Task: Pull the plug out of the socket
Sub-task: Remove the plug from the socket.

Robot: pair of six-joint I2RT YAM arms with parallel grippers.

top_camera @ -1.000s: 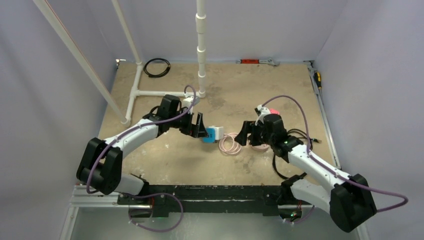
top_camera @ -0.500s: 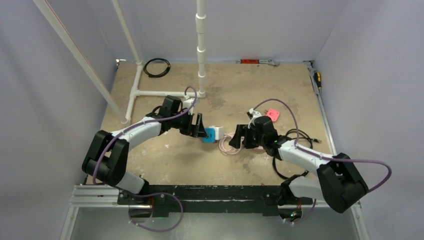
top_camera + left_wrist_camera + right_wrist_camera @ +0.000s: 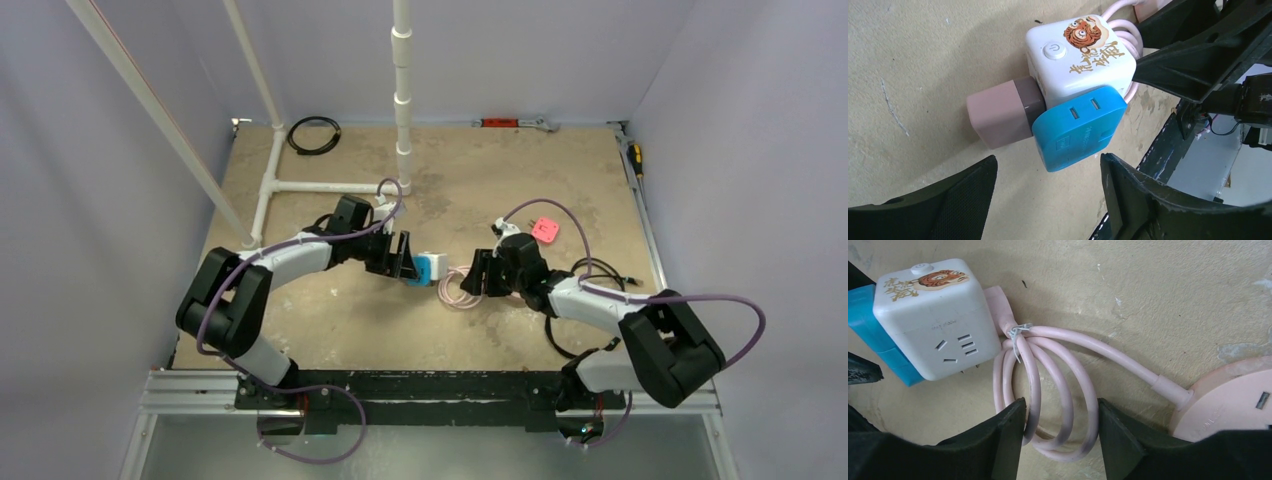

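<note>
A white cube socket (image 3: 433, 261) with a tiger sticker lies mid-table. A blue plug (image 3: 1078, 127) sits in one side of it, and a pinkish-brown plug (image 3: 1000, 114) in the adjacent side. My left gripper (image 3: 1048, 165) is open just short of the blue plug, fingers apart on either side of it, not touching. The cube's pink cable (image 3: 1058, 395) lies coiled and runs to a round pink hub (image 3: 1228, 400). My right gripper (image 3: 1060, 407) is open and straddles the coil, its left finger against one loop. From above, the left gripper (image 3: 403, 258) and the right gripper (image 3: 478, 273) face each other across the cube.
A white pipe frame (image 3: 330, 186) and an upright pipe (image 3: 402, 100) stand behind the left arm. A black cable coil (image 3: 313, 134) lies at the back left. A small pink-red piece (image 3: 545, 230) and black leads (image 3: 590, 270) lie by the right arm. Tools (image 3: 515, 123) lie along the back edge.
My right arm has swung in and its gripper has come down over the pink coil, uncovering the pink-red piece. My left arm has folded a little; its gripper has stayed by the blue plug.
</note>
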